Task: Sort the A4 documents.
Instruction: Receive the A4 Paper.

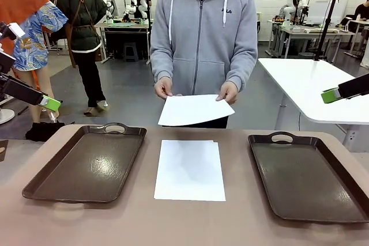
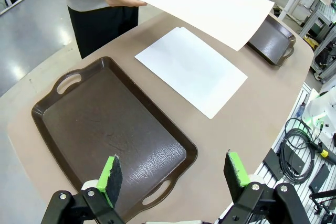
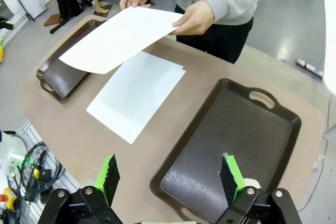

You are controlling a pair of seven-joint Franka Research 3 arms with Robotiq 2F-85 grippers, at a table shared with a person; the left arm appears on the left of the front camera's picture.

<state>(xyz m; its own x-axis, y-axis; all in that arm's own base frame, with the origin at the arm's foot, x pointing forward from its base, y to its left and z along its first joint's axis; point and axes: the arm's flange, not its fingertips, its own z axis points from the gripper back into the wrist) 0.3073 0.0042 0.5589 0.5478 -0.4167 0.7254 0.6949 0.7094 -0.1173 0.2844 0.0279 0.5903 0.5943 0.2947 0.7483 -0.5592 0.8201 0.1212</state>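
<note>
Surface: brown table (image 1: 242,223) in a busy workshop, with a person in a grey hoodie at its far edge.
Stack: the A4 documents (image 1: 190,171) lay flat at the table's centre, between the trays and touching neither.
Lifted paper: a held sheet (image 1: 193,110) hung at 12 o'clock from the stack.
Grip: the person's hands (image 1: 163,89) pinched that sheet's far corners.
Trays: left tray (image 1: 86,165) sat at 9 o'clock, right tray (image 1: 305,180) at 3 o'clock.
Left arm: the left gripper (image 2: 173,163) was spread wide and held nothing, above the left tray.
Right arm: the right gripper (image 3: 169,163) was likewise spread and held nothing, above the right tray.
</note>
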